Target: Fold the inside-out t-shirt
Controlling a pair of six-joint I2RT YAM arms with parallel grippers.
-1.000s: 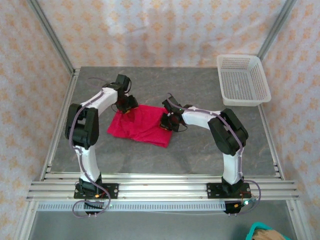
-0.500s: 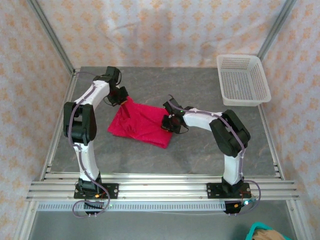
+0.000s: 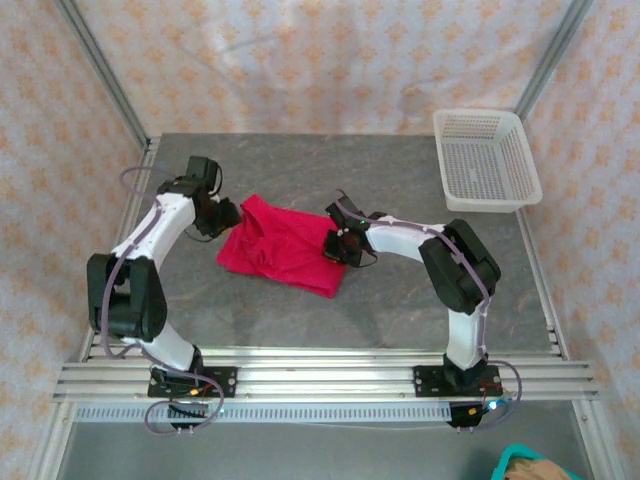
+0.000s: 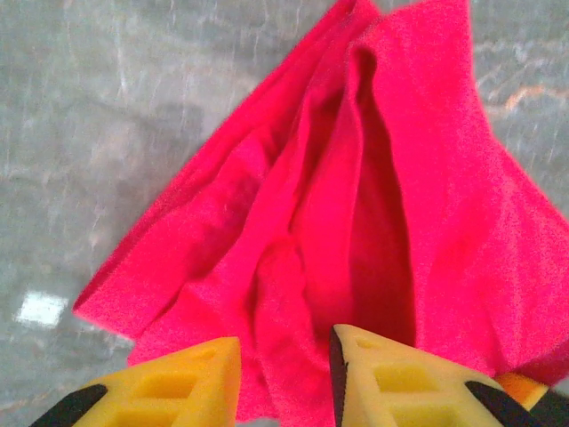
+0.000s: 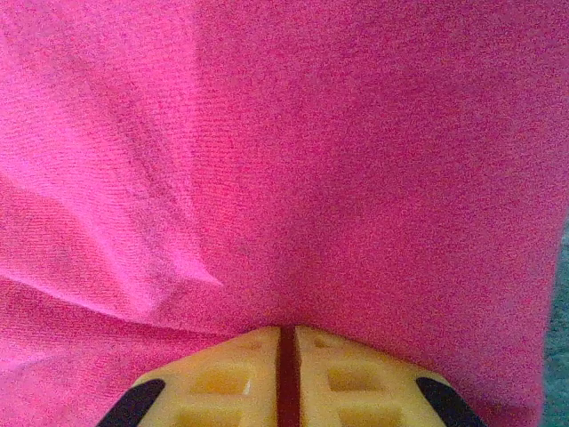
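Note:
The inside-out t-shirt (image 3: pixel 280 245) lies crumpled and roughly flat on the grey table, bright red-pink, with a corner drawn out toward the far left. My left gripper (image 3: pixel 228 213) hangs near that corner. In the left wrist view its yellow fingers (image 4: pixel 187 378) stand apart, open, over a ridge of the t-shirt (image 4: pixel 427 178). My right gripper (image 3: pixel 338 247) is at the shirt's right edge. Its jaws (image 5: pixel 286 331) are pressed together on the red fabric (image 5: pixel 311 133), with a thin line of cloth between them.
A white mesh basket (image 3: pixel 487 205) stands at the back right corner of the table. Metal frame posts rise at the back corners, and a rail runs along the left edge close to my left arm. Bare grey tabletop (image 4: pixel 107 107) surrounds the shirt.
My left arm has swung out to the left, clear of the shirt's far-left corner, and its jaws have closed and parted again. My right gripper has stayed in place.

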